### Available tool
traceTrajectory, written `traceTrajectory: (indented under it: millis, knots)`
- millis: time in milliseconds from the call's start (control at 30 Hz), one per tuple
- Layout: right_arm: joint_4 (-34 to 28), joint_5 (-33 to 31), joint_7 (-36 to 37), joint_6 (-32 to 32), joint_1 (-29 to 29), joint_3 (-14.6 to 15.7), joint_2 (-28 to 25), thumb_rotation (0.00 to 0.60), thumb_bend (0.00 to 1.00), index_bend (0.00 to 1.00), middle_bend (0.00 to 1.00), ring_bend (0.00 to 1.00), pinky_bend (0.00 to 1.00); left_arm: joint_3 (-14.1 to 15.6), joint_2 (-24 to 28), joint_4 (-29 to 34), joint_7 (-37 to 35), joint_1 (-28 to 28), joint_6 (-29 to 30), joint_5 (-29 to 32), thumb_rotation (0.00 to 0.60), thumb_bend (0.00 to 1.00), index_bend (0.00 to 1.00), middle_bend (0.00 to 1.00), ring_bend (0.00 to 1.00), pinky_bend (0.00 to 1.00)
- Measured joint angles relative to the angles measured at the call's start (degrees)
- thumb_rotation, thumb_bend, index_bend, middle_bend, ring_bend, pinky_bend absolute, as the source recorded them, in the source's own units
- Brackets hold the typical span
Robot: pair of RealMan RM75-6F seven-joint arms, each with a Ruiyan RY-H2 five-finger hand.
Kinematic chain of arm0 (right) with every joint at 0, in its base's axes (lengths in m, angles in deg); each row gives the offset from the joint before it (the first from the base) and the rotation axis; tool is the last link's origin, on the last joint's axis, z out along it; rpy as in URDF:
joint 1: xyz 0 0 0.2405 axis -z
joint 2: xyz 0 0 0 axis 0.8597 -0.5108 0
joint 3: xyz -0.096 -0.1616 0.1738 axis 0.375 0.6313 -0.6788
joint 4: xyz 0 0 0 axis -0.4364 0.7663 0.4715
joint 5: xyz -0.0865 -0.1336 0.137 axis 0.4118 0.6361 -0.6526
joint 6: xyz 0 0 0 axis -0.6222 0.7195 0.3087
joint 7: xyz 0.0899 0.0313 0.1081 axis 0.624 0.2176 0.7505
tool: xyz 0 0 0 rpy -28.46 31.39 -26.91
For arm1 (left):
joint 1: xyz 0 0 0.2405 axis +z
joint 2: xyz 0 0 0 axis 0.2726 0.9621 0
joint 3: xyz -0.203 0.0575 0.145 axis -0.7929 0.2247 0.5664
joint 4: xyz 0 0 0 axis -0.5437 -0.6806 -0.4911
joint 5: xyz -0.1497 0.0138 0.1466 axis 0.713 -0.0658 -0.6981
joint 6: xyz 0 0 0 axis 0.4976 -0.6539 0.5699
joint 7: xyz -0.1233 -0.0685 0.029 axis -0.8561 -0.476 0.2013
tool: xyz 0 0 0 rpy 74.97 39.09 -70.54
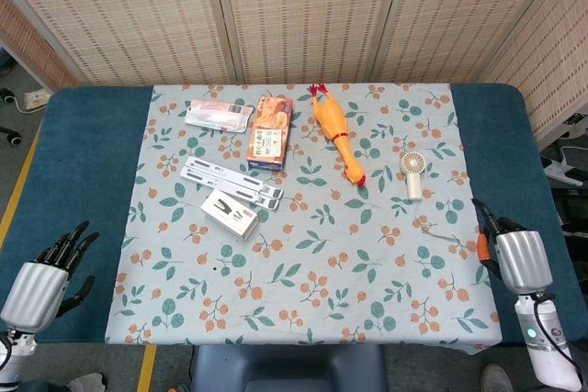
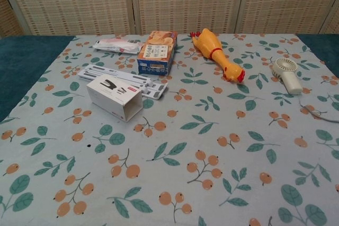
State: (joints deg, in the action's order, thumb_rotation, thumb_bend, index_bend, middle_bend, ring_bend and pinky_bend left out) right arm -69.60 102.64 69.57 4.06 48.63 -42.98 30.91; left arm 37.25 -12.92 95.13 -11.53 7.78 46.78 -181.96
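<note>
nearest the right hand (image 1: 520,262), whose back is smooth silver metal, lies a matt cream plastic fan (image 1: 413,174). farther off, a glossy rubbery chicken (image 1: 336,130) rests on matt printed cloth (image 1: 303,254).

The left robot hand (image 1: 41,284) is showing at the lower left of the head view, its dark fingers (image 1: 69,243) pointing up and spread apart, holding nothing. The right robot hand (image 1: 516,259) is sitting low at the right edge, back uppermost, dark fingers (image 1: 484,217) pointing upward, forearm trailing down behind it. The chest view is catching neither.
</note>
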Motion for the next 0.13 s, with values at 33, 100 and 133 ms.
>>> traceTrajectory:
  millis: [33,100,133]
  knots:
    - [-0.1,0.1,-0.2,0.1,0.1,0.1,-0.1,0.6,0.5,0.13,0.53,0.36,0.57,0.0,-0.1,0.0,0.3,0.0,-0.1,0.0,0.6,0.38,0.12,0.03,0.16,0.43]
    - [-0.6,0.6,-1.0,1.0,0.5,0.3,-0.5,0.6,0.49,0.13,0.51,0.34,0.56,0.1,-0.2,0.1,0.9,-0.1,-0.2,-0.2,0.6,0.38,0.12,0.03,0.16,0.43]
    - [-1.0,0.9,-1.4,1.3,0.7,0.3,-0.6,0.6,0.48,0.13,0.5,0.33,0.55,0.1,-0.2,0.2,1.1,-0.1,-0.1,-0.3,0.6,0.38,0.12,0.03,0.16,0.43]
